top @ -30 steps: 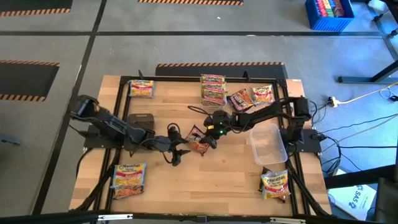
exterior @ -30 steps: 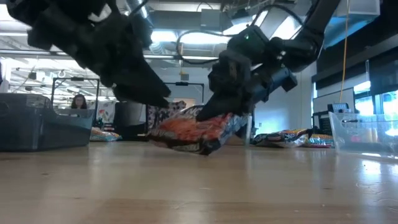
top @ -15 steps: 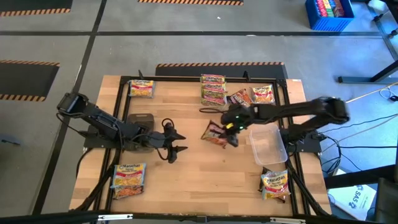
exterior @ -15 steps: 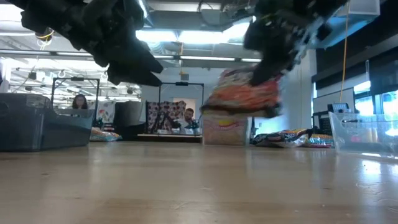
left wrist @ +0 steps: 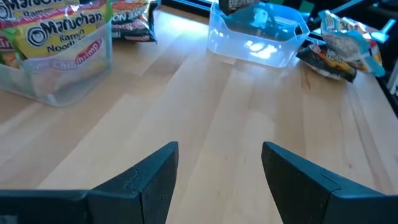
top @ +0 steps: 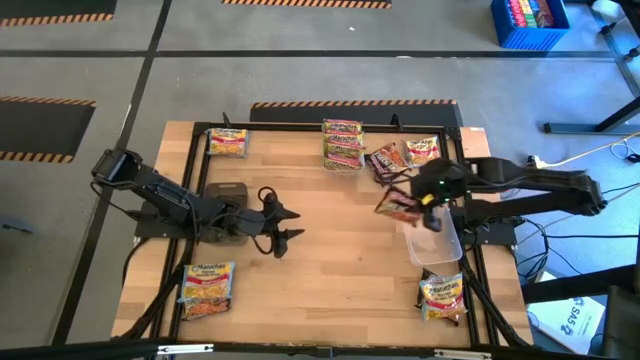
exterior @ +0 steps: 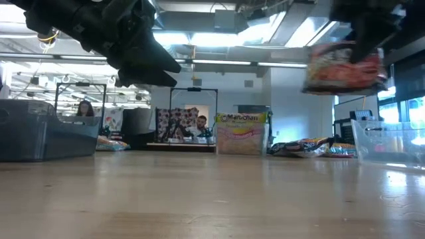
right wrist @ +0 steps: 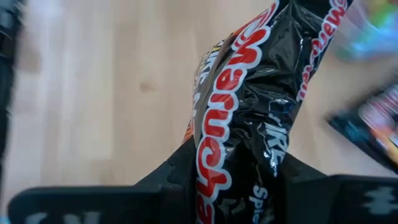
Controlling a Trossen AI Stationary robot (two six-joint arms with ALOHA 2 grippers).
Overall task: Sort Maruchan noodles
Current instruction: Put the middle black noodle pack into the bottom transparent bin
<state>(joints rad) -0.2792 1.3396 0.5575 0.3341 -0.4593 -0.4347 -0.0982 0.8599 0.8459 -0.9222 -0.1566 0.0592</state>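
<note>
Right tool (top: 425, 207) clamped on a black noodle packet (top: 397, 206), lifted above the table (top: 340, 270), clear tub (top: 432, 235) just below it, left tool (top: 283, 224) fingers spread with nothing between them, hovering mid-table, other packets (top: 343, 144) beyond.
</note>
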